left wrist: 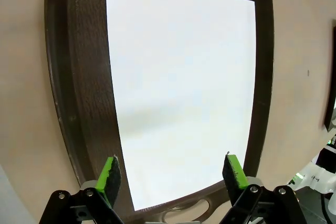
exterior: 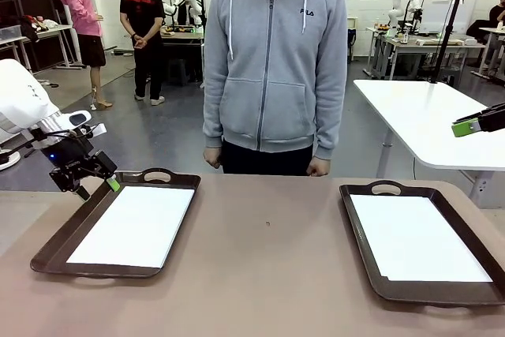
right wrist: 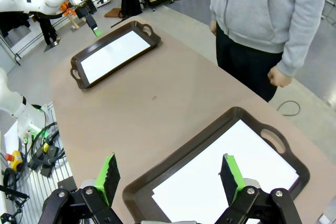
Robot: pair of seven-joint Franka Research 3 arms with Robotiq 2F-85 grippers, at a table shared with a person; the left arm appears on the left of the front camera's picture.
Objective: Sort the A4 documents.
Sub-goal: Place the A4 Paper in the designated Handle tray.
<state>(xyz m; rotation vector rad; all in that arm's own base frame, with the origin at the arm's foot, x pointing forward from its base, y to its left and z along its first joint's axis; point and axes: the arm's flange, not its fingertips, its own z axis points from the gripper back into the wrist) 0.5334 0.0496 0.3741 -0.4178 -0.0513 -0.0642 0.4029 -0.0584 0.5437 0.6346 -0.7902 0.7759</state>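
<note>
The left pincer (left wrist: 170,174) is seen released, its green pads spread wide above the handle end of the left tray (left wrist: 79,103), with nothing held. Directly below it a white A4 sheet (left wrist: 181,93) lies flat inside that tray. The right pincer (right wrist: 168,178) is likewise spread and empty, poised over the right tray (right wrist: 210,129), in which another A4 sheet (right wrist: 231,171) rests, slightly askew.

The sheets are judged to be very light, limp and smooth, easily creased or slid, and hard to lift from flat. A hold is best sought at a free edge or corner near a tray wall, pinched gently.

No print is seen on the paper. On the grey hoodie (exterior: 272,53) of the person across the desk (exterior: 268,266), "FILA" can be read.
</note>
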